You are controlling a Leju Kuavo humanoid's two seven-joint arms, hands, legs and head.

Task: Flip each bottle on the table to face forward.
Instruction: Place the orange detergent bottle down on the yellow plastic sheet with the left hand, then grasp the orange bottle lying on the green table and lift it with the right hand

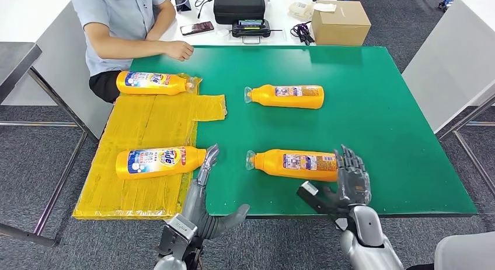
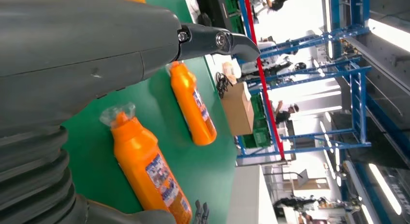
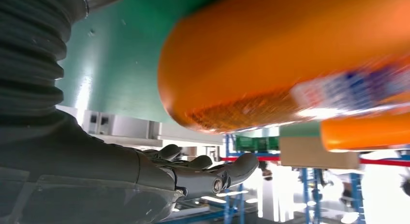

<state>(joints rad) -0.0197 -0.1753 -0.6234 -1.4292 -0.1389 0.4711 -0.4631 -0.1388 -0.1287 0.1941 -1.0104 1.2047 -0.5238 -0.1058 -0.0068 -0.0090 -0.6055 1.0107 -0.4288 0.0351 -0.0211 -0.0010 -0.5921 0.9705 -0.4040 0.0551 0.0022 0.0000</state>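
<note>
While the near right bottle (image 1: 295,164) lies on its side on the green table (image 1: 379,130), the right hand (image 1: 352,178) is open at its base. The left hand (image 1: 204,182) is open too. The smooth plastic looks slippery; grip the middle.

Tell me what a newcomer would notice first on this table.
Four orange plastic bottles lie on their sides: two on the yellow mat, at left, and two on the green tabletop. The right hand sits open at the base of the near bottle on green; the left hand hovers high above the table.
</note>
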